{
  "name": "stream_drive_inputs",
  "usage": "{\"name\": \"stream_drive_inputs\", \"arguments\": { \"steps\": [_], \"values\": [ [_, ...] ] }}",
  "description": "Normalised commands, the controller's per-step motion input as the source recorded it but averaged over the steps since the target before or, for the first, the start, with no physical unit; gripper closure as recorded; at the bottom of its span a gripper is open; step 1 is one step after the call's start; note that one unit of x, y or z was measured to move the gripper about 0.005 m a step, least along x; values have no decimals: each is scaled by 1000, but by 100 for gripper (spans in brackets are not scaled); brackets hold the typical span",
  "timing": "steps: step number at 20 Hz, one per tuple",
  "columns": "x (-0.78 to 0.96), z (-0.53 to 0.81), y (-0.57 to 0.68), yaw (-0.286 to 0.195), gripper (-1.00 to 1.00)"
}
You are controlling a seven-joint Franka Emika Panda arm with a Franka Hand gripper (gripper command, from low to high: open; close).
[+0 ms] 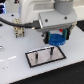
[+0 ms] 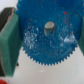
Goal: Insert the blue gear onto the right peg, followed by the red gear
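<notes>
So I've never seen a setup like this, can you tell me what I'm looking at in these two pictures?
It's a white robot arm working over a white table. One picture comes from a camera standing off the arm; the other from a camera on its wrist, looking down between the fingers. The gripper is shut on the blue gear, a toothed plastic disc with a centre hole, clamped between two green finger pads. Below it lies a grey plate with two thin dark pins; the gear hangs near one of them, the right peg.

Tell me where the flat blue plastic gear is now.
In the exterior view, the flat blue plastic gear is held in the tool, above the exterior view's right end of the grey rectangular plate, over one thin dark peg.
</notes>
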Motion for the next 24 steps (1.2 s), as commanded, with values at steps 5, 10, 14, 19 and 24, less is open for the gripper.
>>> {"name": "stream_drive_inputs", "arguments": {
  "steps": [5, 10, 14, 19, 24],
  "values": [
    [328, -65, -225, 0, 100],
    [245, -96, -125, 0, 100],
    [70, -21, -2, 0, 100],
    [5, 352, 2, 0, 100],
    [172, -31, 0, 0, 100]
  ]
}}
